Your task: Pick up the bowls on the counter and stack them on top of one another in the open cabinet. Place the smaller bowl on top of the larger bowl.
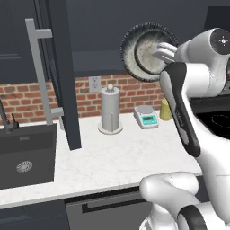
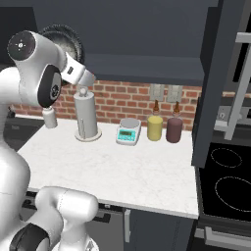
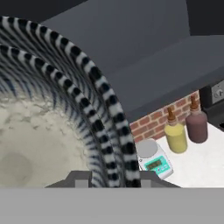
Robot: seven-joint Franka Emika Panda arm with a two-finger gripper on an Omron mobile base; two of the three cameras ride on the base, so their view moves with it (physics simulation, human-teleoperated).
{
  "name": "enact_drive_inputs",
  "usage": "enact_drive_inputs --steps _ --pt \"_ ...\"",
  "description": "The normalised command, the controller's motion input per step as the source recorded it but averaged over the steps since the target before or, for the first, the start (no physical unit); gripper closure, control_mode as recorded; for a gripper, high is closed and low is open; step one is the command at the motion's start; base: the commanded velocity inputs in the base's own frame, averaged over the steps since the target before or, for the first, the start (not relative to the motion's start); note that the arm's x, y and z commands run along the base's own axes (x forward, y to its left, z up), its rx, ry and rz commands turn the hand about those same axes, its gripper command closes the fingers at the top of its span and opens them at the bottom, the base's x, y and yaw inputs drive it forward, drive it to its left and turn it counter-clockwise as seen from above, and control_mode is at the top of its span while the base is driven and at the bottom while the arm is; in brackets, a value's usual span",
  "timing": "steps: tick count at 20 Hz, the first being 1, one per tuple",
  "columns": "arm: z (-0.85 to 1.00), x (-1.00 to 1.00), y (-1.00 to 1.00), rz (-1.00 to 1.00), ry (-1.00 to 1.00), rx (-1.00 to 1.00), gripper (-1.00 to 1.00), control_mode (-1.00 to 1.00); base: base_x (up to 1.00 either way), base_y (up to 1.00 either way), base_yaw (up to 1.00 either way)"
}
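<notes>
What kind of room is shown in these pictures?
It looks like a home kitchen. A white stone counter holds a black sink, a paper-towel holder stands before a red brick wall, and a black stovetop sits at the counter's end.

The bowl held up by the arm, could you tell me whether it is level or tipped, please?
Tipped on edge: in the left base view the bowl shows its full round speckled inside to the camera, the tool at its rim.
</notes>
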Motion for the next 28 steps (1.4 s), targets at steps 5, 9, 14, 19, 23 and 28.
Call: enact_drive_inputs --steps 5,9,14,19,23,28 --pt "0.00 0.99 0.00 -0.03 0.06 -0.04 1.00 -1.00 0.00 0.00 0.00" --pt "0.00 0.84 0.00 -0.02 0.00 -0.01 1.00 -1.00 0.00 0.00 0.00" --pt "-0.08 0.66 -0.08 -0.01 0.05 -0.01 1.00 -1.00 0.00 0.00 0.00" --pt "-0.18 0.55 -0.04 0.00 0.07 -0.02 1.00 -1.00 0.00 0.00 0.00" --pt "-0.20 0.42 0.00 0.00 0.09 -0.03 1.00 -1.00 0.00 0.00 0.00" --pt "-0.11 0.32 -0.03 0.00 0.07 -0.02 1.00 -1.00 0.00 0.00 0.00"
